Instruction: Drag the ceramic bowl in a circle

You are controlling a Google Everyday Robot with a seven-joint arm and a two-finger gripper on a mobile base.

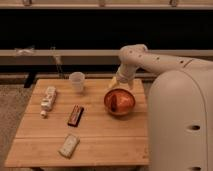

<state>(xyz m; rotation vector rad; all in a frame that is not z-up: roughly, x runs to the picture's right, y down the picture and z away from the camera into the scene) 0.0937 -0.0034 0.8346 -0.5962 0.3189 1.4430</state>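
A light wooden slatted desk (107, 131) carries five things. The round, glossy orange-red ceramic bowl (119, 102) with a darker brownish rim stands on the right half of the desk, toward the far edge, upright and close beside the robot's large white body (181, 122), which fills the right of the view.

A white jointed arm (150, 59) reaches from that body leftward, bends at a rounded elbow and drops toward the bowl. At its end the pincer (121, 87) hangs right over the bowl's far rim, fingers spread apart and pointing down. Whether they touch the rim cannot be told, and nothing is pinched between them.

The other things lie to the left, apart from the bowl:
- a small translucent plastic cup (77, 81), upright near the far edge, left of the pincer
- a long white wrapped packet (48, 98) lying near the left edge, with a tiny white piece at its near end
- a dark brown flat bar (75, 115) lying in the middle of the desk, between the white packet and the bowl
- a pale rectangular pouch (69, 145) lying flat near the front edge

Behind the desk runs a dark wall with pale horizontal rails (75, 52).
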